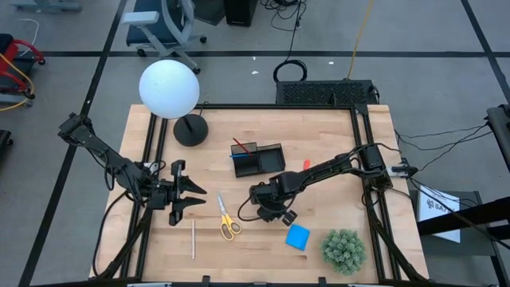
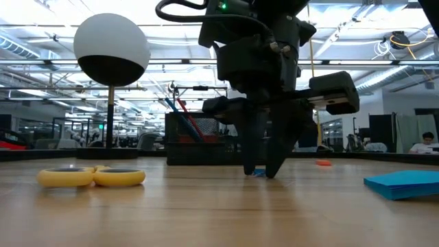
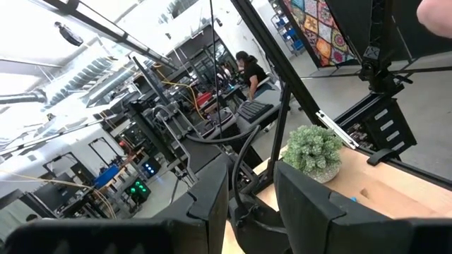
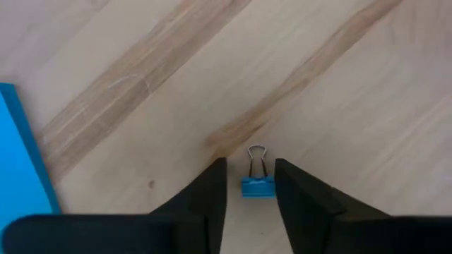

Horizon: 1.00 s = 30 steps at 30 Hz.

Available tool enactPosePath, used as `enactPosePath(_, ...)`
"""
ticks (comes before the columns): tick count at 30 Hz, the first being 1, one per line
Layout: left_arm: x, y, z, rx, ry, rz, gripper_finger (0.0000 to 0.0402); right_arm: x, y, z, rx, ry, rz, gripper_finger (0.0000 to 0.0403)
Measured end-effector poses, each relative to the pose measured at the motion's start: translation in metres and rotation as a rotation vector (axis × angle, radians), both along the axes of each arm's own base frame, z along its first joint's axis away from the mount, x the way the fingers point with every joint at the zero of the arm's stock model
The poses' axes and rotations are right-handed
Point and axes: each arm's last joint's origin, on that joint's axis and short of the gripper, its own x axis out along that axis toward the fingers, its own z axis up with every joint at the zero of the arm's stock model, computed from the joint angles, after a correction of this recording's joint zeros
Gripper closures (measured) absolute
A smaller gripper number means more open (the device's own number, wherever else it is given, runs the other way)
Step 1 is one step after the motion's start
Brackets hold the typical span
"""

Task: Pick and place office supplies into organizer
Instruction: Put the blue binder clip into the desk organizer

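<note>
Right gripper (image 4: 250, 185): lowered to the counter (image 1: 319, 143) near its middle, fingers pointing down, one on each side of a small blue binder clip (image 4: 256, 185); a thin gap shows on both sides of the clip, so the fingers are closing but not yet pressing it.
Binder clip: flat on the wood, wire handle pointing away from the wrist; in the low view a sliver of blue shows at the fingertips (image 2: 257, 172).
Left gripper (image 1: 191, 199): waits high over the counter at 9 o'clock from the right gripper, fingers spread wide, holding nothing.
Organizer (image 1: 260, 159): black tray at 12 o'clock from the right gripper, well apart from it; a red pen (image 1: 241, 147) and a blue pen (image 1: 241, 155) lean in its left compartment.
Scissors (image 1: 226, 218): yellow handles, lying between the two grippers, touching neither.
Pencil (image 1: 193, 239): pale, at 6 o'clock from the left gripper, near the front edge.
Notepad (image 1: 298, 237): blue square, just beside the right gripper at 5 o'clock.
Red item (image 1: 306, 164): small, at 3 o'clock from the organizer; too small to tell what it is.
Plant ball (image 1: 343, 249): green, at the front right corner of the counter.
Lamp (image 1: 169, 88): white globe on a round black base, back left.
</note>
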Motion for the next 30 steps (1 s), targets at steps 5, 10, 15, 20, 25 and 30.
enactPosePath(5, 0.0, 0.0, 0.0, -0.001, 0.0, 0.0, 0.0277, 0.001, 0.0, 0.002, -0.003, 0.005, 0.02, 0.0337)
enactPosePath(10, 0.0, 0.0, 0.0, -0.001, 0.0, 0.0, 0.0277, 0.001, 0.0, 0.003, -0.004, 0.003, 0.025, 0.036)
enactPosePath(15, 0.0, 0.0, 0.0, 0.001, 0.0, 0.0, 0.0277, 0.001, 0.0, 0.004, -0.003, 0.0, 0.021, 0.0359)
enactPosePath(20, 0.0, 0.0, 0.0, 0.002, 0.0, 0.0, 0.0277, 0.0, 0.0, 0.01, -0.006, -0.006, 0.017, 0.0359)
enactPosePath(25, 0.0, 0.0, 0.0, 0.003, -0.003, 0.001, 0.0277, 0.004, 0.001, 0.027, 0.0, -0.037, 0.015, 0.0359)
enactPosePath(30, 0.0, 0.0, 0.0, 0.005, -0.002, 0.0, 0.0277, 0.009, -0.003, 0.038, 0.003, -0.058, 0.005, 0.0359)
